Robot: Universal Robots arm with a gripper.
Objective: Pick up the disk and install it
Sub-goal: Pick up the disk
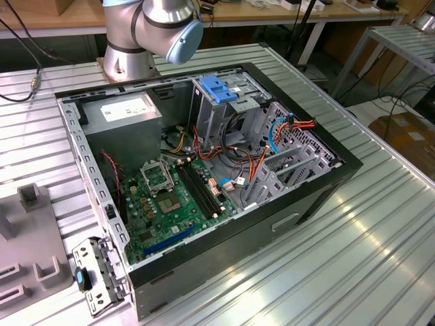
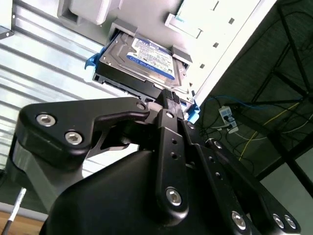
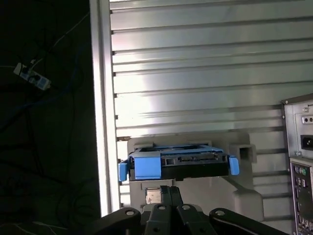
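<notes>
- Blue-railed disk [image 3: 193, 166] rests in its grey holder [image 3: 242, 196], near the table [image 3: 195, 73] edge.
- The gripper [image 3: 169, 192] looks clenched, empty; pushing forward could shove the disk off.

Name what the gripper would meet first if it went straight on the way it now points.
Probably the disk, end-on in its blue rails just ahead of the gripper; the gap is hard to judge.
</notes>
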